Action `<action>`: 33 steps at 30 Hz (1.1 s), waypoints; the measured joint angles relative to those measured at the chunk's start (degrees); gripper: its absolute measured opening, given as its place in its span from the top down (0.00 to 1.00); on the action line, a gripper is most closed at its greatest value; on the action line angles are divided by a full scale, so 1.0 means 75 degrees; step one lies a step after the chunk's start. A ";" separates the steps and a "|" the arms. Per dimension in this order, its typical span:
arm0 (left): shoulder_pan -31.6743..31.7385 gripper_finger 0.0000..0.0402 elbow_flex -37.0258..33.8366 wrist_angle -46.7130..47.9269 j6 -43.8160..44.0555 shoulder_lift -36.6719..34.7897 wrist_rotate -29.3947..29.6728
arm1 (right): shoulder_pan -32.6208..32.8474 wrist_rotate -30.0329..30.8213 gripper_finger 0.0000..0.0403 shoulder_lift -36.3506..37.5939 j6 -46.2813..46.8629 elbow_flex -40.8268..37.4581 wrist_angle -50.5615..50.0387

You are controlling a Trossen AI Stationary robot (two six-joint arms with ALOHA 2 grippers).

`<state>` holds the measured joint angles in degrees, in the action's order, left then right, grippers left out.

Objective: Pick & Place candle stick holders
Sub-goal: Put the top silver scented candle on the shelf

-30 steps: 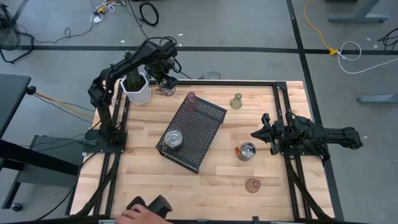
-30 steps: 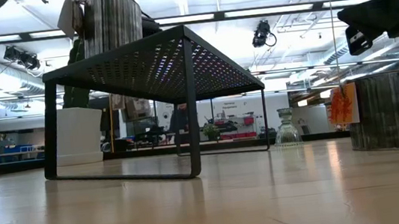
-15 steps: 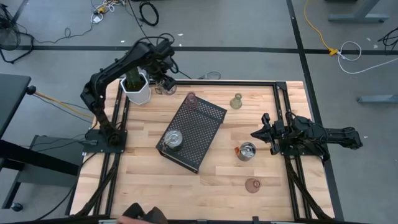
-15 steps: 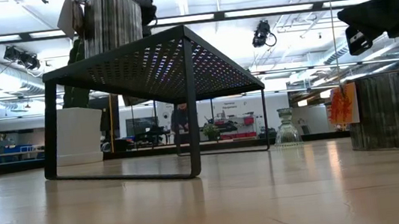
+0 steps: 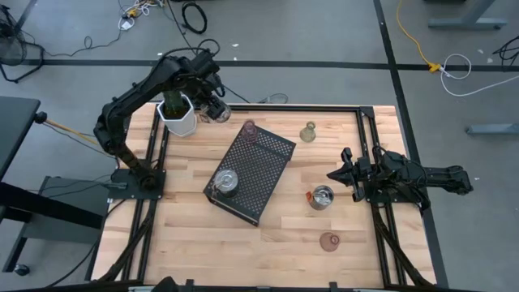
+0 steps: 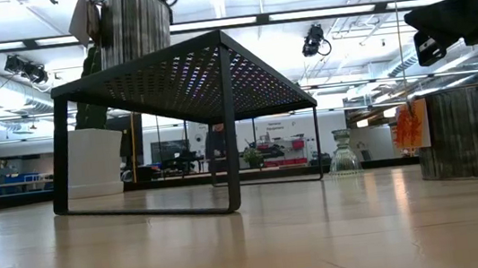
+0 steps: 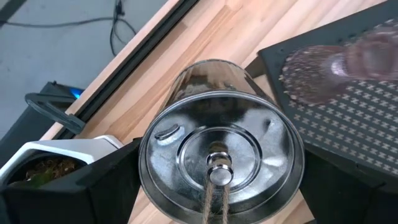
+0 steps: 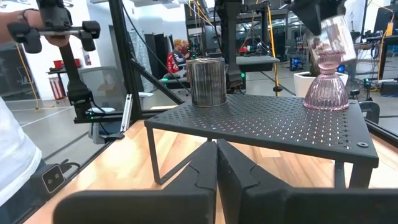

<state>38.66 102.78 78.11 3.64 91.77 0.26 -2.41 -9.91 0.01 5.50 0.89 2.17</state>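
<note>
**Left hand has a silver holder up in the air, two already on the tray**

Quick status from my end. My left hand (image 5: 216,108) sits at the far left corner of the wooden tabletop (image 5: 268,243), just beside the white hexagonal cactus pot (image 5: 178,116). Its fingers stand wide apart and clamp a shiny silver round candle stick holder (image 7: 221,163) between them. In the left wrist view the metal cup fills the gap between the fingers, with a bit of twine hanging off its middle. It looks lifted clear of the tabletop, though I can't say how high.

My right hand (image 5: 333,174) is parked at the right side of the tabletop with its fingers pinched together on nothing.

Progress as I read it: the black perforated rectangular tray (image 5: 263,174) already carries two holders, a second silver one (image 5: 226,182) near its front end and a pinkish-brown glass one (image 5: 249,129) at its far end. Assuming the tray is the drop-off spot, that's two down and one in transit.

Still loose on the tabletop: an olive-yellow glass holder (image 5: 308,132) off the tray's far right side, a third silver holder (image 5: 322,197) just in front of the right hand, and another pinkish-brown glass holder (image 5: 329,241) near the front edge. So about half of it is left.
</note>
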 joint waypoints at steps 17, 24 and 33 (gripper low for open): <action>-0.0198 0.07 0.0003 0.0213 0.0008 -0.0799 0.0017 | 0.0002 0.0000 0.97 0.0000 0.0000 0.0000 -0.0003; -0.0386 0.07 0.0003 0.0347 -0.0837 -0.0872 -0.0045 | 0.0001 0.0001 0.97 0.0000 0.0000 0.0000 -0.0003; -0.0737 0.07 0.0003 0.0504 -0.1781 -0.1108 -0.0139 | 0.0002 0.0000 0.97 0.0000 0.0000 0.0002 -0.0001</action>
<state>33.13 102.80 81.89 -9.72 83.46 -0.79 -2.40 -9.91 0.01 5.50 0.90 2.17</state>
